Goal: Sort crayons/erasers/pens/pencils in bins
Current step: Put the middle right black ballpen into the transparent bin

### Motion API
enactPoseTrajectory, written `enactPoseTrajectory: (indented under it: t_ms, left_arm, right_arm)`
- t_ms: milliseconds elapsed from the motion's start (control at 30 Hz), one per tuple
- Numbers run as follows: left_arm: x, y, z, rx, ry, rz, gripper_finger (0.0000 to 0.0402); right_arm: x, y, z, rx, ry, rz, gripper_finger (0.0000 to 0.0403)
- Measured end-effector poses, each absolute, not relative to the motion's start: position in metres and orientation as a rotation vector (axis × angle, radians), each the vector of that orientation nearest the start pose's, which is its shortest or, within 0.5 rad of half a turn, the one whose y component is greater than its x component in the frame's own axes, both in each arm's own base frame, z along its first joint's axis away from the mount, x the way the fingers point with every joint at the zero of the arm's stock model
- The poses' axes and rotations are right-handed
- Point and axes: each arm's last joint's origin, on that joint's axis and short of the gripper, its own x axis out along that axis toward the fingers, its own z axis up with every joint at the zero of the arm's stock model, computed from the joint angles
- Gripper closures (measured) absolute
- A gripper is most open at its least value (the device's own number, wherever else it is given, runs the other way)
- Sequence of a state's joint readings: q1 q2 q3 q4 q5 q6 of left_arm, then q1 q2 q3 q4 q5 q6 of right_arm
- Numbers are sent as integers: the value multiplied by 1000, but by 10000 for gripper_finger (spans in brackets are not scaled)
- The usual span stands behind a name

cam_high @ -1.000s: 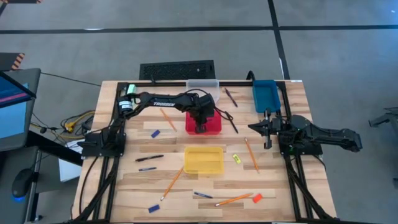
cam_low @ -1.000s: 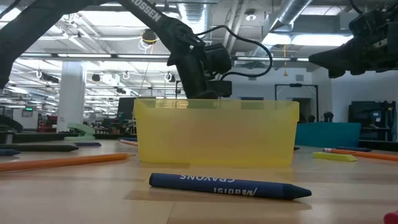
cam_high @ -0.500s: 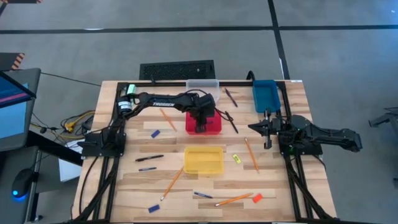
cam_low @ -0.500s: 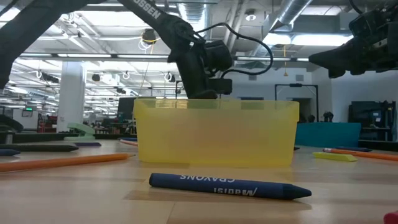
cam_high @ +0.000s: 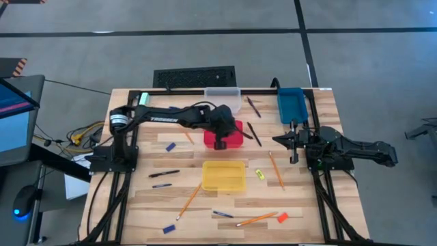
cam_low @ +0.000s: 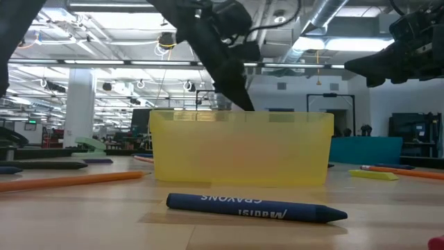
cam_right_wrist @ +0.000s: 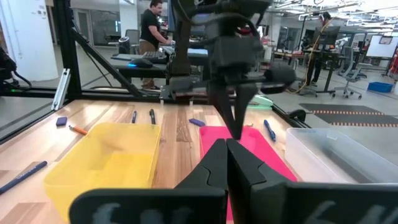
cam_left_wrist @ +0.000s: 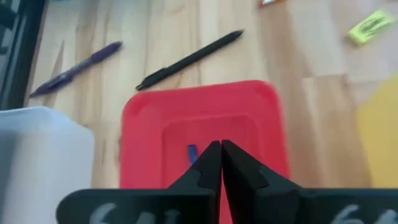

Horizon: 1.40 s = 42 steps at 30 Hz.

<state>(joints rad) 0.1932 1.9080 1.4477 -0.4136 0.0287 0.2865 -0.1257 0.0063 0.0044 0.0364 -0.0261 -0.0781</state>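
Wooden table: left claw hangs shut and empty above red bin, blue crayon inside it.

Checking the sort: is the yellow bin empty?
Yes, the high view shows the yellow bin holding only bare yellow floor.
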Motion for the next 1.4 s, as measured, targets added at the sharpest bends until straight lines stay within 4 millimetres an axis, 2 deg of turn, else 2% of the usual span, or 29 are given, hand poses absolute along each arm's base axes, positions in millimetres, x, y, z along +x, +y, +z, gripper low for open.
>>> enactPoseTrajectory:
  t_ms: [233,467,700,1067,1400]
  left_arm:
    - [371,70,217,99,708,29,401]
    - [331,56,210,32,409,55,401]
    - [290,52,195,44,309,69,401]
    - [253,64,185,24,179,49,401]
    - [232,77,172,-8,117,72,401]
  right_arm:
    - [97,-12,168,-81,-31,-101,386]
    - [97,-12,169,-81,-37,-101,386]
    - [97,-12,169,-82,-42,-102,386]
    - [97,-11,175,-86,-103,-100,386]
    - [96,-11,180,-89,-154,-101,386]
